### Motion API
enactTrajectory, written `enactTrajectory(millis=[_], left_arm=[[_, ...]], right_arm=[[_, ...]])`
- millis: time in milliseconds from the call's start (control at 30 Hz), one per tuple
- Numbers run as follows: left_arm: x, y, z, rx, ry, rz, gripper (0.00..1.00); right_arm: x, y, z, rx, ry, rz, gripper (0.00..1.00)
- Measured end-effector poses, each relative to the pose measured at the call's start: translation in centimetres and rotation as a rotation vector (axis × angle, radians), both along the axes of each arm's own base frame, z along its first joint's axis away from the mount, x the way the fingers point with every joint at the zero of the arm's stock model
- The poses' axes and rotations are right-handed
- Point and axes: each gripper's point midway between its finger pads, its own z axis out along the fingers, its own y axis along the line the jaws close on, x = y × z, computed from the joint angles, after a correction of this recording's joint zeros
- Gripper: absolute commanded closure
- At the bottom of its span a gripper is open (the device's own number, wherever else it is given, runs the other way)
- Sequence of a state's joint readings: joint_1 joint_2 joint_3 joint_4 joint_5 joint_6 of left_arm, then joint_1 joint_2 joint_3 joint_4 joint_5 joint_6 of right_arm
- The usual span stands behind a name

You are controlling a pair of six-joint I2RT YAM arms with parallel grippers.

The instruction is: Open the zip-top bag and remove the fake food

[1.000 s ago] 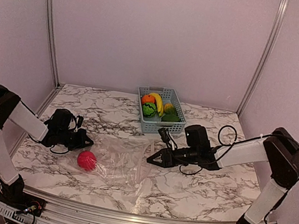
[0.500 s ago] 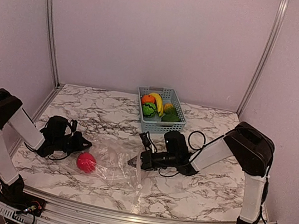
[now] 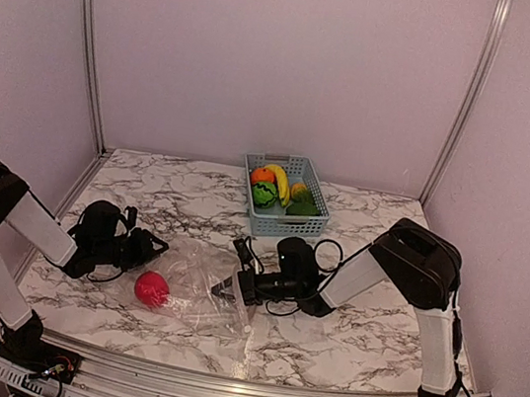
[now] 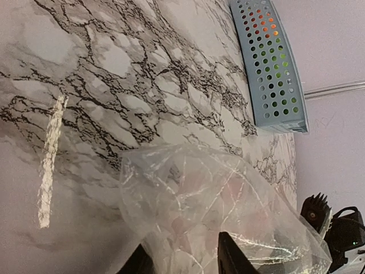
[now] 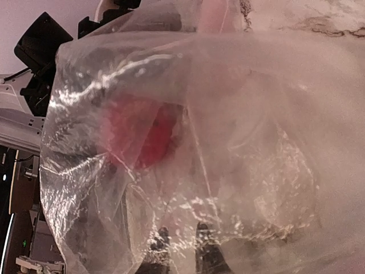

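The clear zip-top bag (image 3: 200,284) lies crumpled on the marble table between my grippers. A pink-red round fruit (image 3: 152,287) sits in its left part. My left gripper (image 3: 152,246) is at the bag's far left edge; in the left wrist view its jaws (image 4: 185,264) stand partly open, with the bag (image 4: 217,194) just ahead of them. My right gripper (image 3: 221,290) is pushed into the bag's right side. In the right wrist view its fingers (image 5: 183,251) show a small gap and are veiled by bag film (image 5: 239,142), with the red fruit (image 5: 142,131) ahead.
A light blue basket (image 3: 299,227) stands behind the bag and holds an orange ball (image 3: 263,174), a yellow banana (image 3: 280,183), a green striped ball (image 3: 265,195) and a dark green vegetable (image 3: 302,208). The basket's wall (image 4: 274,68) shows in the left wrist view. Metal frame posts flank the table.
My right gripper has moved left from beside the bag into its right side. The left gripper has shifted slightly. The bag has bunched up a little and the red fruit barely moved.
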State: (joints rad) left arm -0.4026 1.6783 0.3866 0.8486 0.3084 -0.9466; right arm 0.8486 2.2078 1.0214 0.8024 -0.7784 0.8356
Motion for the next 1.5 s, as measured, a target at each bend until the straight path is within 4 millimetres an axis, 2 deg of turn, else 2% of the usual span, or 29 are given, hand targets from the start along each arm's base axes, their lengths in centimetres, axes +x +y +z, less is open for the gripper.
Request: enactTrajectory(millis=[100, 233, 300, 367, 533, 667, 767, 833, 900, 1067, 1233, 1400, 1500], left_arm=[[0.1, 0.5, 1.8, 0.060, -0.035, -0.007, 0.38], [0.7, 1.6, 5.8, 0.141, -0.113, 0.009, 0.32], [0.5, 2.2, 6.7, 0.179, -0.123, 0.009, 0.28], [-0.3, 2.8, 6.5, 0.222, -0.101, -0.002, 0.22], [-3.5, 4.9, 4.5, 0.330, 0.005, -0.027, 0.11], [-5.4, 6.8, 3.2, 0.378, 0.067, -0.008, 0.10], [-6.6, 7.8, 2.5, 0.397, 0.107, 0.002, 0.18], [-7.4, 7.9, 2.1, 0.393, 0.122, -0.006, 0.28], [-8.0, 7.7, 1.7, 0.379, 0.130, -0.028, 0.41], [-9.1, 6.5, 1.1, 0.334, 0.160, -0.092, 0.60], [-9.2, 4.9, 1.8, 0.280, 0.138, -0.148, 0.98], [-8.7, 3.1, 3.9, 0.233, 0.094, -0.192, 1.00], [-7.8, 2.1, 6.0, 0.206, 0.050, -0.207, 1.00]], right_arm=[[-0.1, -0.3, -0.4, 0.002, 0.000, -0.003, 0.85], [0.0, -0.7, -0.4, 0.017, -0.018, -0.020, 0.85], [0.0, -1.0, -0.4, 0.025, -0.026, -0.029, 0.85], [-0.2, -1.5, -0.3, 0.030, -0.031, -0.038, 0.85], [-0.3, -2.5, -0.4, 0.027, -0.030, -0.051, 0.85], [-0.4, -2.7, -0.3, 0.028, -0.035, -0.052, 0.84], [-0.6, -2.9, -0.3, 0.027, -0.036, -0.049, 0.83], [-0.8, -3.2, -0.3, 0.017, -0.038, -0.049, 0.81], [-1.1, -3.5, -0.5, -0.005, -0.039, -0.042, 0.78], [-1.6, -3.3, 0.6, -0.030, -0.094, -0.012, 0.71], [-2.0, -2.2, 1.5, -0.019, -0.144, 0.029, 0.62], [-2.6, -1.7, 1.6, 0.029, -0.148, 0.075, 0.54], [-2.8, -1.6, 1.4, 0.062, -0.158, 0.092, 0.44]])
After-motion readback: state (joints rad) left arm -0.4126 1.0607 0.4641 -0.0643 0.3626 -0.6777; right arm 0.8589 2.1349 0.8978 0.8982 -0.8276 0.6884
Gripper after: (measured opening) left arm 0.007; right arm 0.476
